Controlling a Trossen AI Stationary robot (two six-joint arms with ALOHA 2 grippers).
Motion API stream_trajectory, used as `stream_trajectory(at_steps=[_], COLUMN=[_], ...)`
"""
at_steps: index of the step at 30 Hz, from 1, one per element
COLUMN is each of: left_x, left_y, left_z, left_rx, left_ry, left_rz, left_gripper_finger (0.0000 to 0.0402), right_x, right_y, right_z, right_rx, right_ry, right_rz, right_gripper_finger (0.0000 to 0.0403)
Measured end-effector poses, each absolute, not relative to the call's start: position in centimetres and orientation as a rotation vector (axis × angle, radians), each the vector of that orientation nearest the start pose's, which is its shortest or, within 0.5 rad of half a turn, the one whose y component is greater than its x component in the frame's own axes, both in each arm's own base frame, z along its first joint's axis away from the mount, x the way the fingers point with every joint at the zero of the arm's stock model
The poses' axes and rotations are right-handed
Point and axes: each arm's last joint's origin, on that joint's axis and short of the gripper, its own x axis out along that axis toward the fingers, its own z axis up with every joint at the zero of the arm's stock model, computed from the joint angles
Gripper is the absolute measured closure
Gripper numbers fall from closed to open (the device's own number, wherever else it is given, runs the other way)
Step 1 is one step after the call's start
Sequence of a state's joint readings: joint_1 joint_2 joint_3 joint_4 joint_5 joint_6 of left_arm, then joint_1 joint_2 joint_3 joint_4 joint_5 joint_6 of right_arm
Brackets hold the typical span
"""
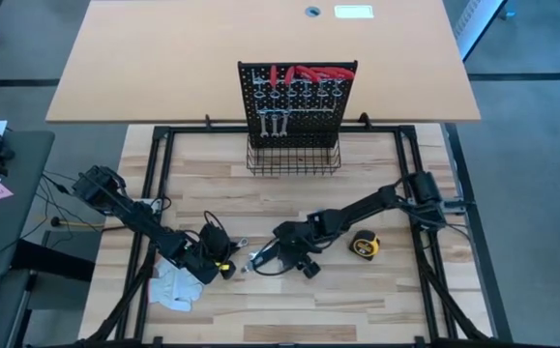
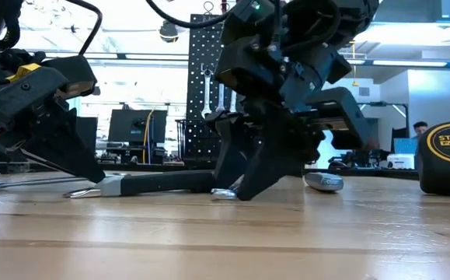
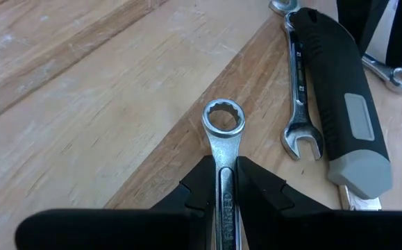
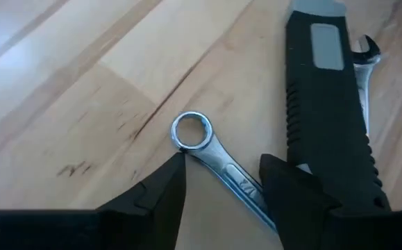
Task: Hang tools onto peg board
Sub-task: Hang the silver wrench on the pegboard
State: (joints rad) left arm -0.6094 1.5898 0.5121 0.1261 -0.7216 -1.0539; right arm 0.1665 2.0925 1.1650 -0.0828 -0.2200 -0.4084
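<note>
A silver wrench (image 3: 223, 118) sticks out ring end first from my left gripper (image 3: 223, 163), which is shut on it at the table's near left (image 1: 220, 268). A second wrench (image 4: 207, 149) lies flat on the wood. My right gripper (image 4: 221, 167) is open, one finger on each side of its shaft, pointing steeply down (image 1: 260, 259). Beside it lie a black and grey utility knife (image 4: 325, 104) and a third wrench (image 3: 298, 76). The peg board (image 1: 297, 97) stands at the far edge with red-handled pliers and wrenches on its hooks. My left gripper pinches the wrench's shaft (image 3: 223, 182) between its two fingers, just behind the ring end. The fingers slant down and lie along the wrench. The ring end juts out ahead of them, low over the wood. I cannot tell whether it rests on the table.
A yellow and black tape measure (image 1: 364, 246) sits right of my right gripper. White gloves (image 1: 176, 285) lie at the near left beside my left arm. A black wire basket (image 1: 294, 157) runs along the peg board's base. Bare wood lies between basket and grippers.
</note>
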Motion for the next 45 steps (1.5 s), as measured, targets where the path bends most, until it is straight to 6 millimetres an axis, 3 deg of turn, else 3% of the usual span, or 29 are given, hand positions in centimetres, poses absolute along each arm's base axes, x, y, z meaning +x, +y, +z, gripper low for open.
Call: stream_trajectory(at_steps=[6,13,21,30,34,40,45], left_x=[21.3,21.3,21.3,21.2,21.2,21.2,21.2], left_y=[-12.5,-12.5,-12.6,-12.7,-12.8,-12.8,-12.8], left_z=[10.7,10.8,10.8,10.7,10.7,10.7,10.7], left_rx=[-0.415,-0.405,-0.4,-0.401,-0.395,-0.388,-0.382], left_ry=[0.593,0.592,0.598,0.62,0.622,0.624,0.624], left_rz=[0.46,0.453,0.445,0.42,0.415,0.413,0.411], left_gripper_finger=[0.0359,0.0359,0.0359,0.0359,0.0359,0.0359,0.0359], right_x=[39.2,39.9,40.2,39.7,39.9,39.9,39.6], right_y=[8.2,11.9,15.2,15.6,14.1,11.7,12.7], right_z=[9.1,10.4,11.9,12.3,12.0,11.2,10.9], right_rx=[-0.142,0.103,0.081,-0.194,-0.247,-0.173,-0.073], right_ry=[0.946,0.785,0.776,0.875,0.913,1.032,1.025], right_rz=[0.404,0.194,0.287,0.384,0.386,0.315,0.129], right_gripper_finger=[0.0227,0.0221,0.0166,0.0159,0.0168,0.0178,0.0192])
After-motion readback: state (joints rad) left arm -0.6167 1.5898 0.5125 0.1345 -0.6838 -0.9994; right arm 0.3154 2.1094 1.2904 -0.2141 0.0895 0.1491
